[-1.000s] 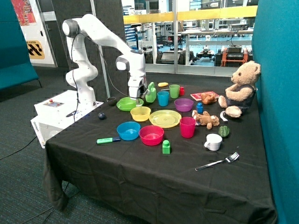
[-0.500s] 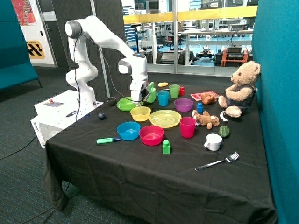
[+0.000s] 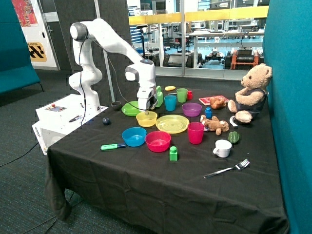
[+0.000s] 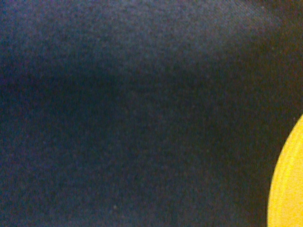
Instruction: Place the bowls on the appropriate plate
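The gripper (image 3: 145,108) is seen lowered directly over the yellow bowl (image 3: 146,118), which rests on the black tablecloth (image 4: 123,113) below it and not on any plate. Whether the gripper is apart or together cannot be told. The green plate (image 3: 129,108) lies just beside the gripper on the robot-base side. The yellow plate (image 3: 172,124) lies just beyond the yellow bowl on the opposite side, and a lime green object (image 3: 159,95), whose kind cannot be told, is seen close behind the gripper.
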